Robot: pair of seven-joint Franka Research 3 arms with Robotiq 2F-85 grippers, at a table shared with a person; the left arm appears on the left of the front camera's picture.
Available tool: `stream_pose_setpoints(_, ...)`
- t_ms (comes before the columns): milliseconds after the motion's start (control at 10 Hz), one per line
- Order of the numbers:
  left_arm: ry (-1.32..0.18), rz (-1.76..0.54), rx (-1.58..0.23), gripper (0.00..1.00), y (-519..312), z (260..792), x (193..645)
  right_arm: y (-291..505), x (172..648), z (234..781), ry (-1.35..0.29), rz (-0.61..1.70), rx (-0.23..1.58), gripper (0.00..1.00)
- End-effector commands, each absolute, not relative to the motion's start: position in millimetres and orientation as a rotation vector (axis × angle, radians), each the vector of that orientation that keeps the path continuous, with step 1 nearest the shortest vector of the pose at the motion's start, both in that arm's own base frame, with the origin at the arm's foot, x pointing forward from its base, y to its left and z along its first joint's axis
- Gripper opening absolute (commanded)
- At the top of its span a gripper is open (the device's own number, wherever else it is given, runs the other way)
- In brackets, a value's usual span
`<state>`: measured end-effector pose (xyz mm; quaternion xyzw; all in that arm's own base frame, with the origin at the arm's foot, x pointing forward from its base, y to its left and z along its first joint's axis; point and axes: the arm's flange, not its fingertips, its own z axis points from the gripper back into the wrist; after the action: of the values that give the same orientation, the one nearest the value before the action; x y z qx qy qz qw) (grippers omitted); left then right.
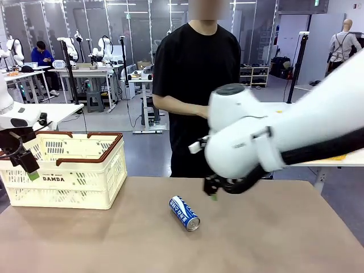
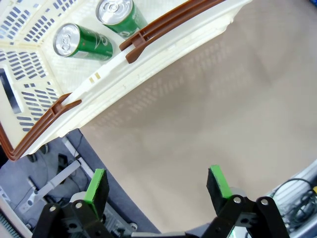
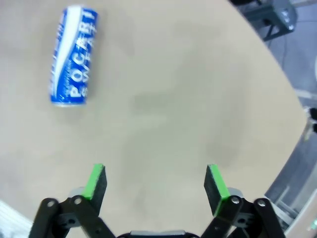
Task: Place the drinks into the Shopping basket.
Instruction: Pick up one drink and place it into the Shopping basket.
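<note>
A blue can with white print [image 1: 184, 213] lies on its side in the middle of the tan table [image 1: 273, 239]; it also lies at the upper left of the right wrist view [image 3: 73, 57]. My right gripper [image 1: 214, 193] [image 3: 156, 186] is moving, open, well above the table, behind and to the right of the can and apart from it. The cream Shopping basket [image 1: 85, 176] with a brown rim stands at the table's left. Two green cans [image 2: 81, 42] [image 2: 119, 15] lie inside it [image 2: 148, 54]. My left gripper [image 1: 31, 173] [image 2: 157, 183] is open and empty beside the basket's left end.
A person in a black shirt [image 1: 196, 68] stands at the far side of the table, hands held near the waist. My right arm's large white links [image 1: 267, 136] cross the right half of the front view. The table's near half is bare.
</note>
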<state>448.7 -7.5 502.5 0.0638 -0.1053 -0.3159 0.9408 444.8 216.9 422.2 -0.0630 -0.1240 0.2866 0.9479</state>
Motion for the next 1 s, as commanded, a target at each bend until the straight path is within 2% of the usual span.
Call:
stream_pose_setpoints(0,-0.218,-0.632,0.134,1.00,-8.7,503.8,448.4,156.2,417.1,421.7,-0.303,0.600,-0.080,0.99)
stream_pose_setpoints(300,-0.218,-0.632,0.134,1.00,-8.7,503.8,448.4,89.5,402.8,417.9,-0.309,0.628,-0.065,0.99)
stream_pose_setpoints(900,-0.218,-0.632,0.134,1.00,-8.7,503.8,448.4,74.9,404.3,416.7,-0.286,0.616,-0.076,0.99)
